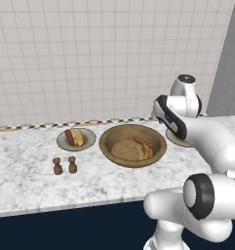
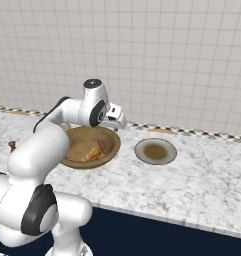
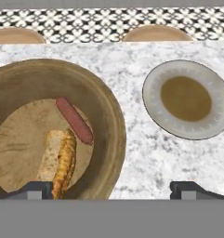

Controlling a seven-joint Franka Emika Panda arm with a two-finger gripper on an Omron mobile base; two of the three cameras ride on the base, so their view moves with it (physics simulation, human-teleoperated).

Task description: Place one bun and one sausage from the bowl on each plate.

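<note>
Tool: the tool hung above the table with its jaws spread wide and nothing between them; one dark fingertip stood over the bowl's near edge, the other over bare marble.
Bowl: the large wooden bowl sat on the table below the tool, between the two plates.
In the bowl: one reddish sausage lay slanted at the right side of the floor; a bun lay just beside it, touching a ridged golden piece along its side.
Right plate: a grey-rimmed plate with a brown centre lay near the bowl, apart from it, nothing on it.
Left plate: the other plate on the bowl's far side carried a sausage and a bun side by side.
Shakers: two small brown shakers stood together in front of the left plate.
Table: white-grey marble table, patterned trim along the tiled wall.
Writing: I could make out no labels or lettering anywhere.
</note>
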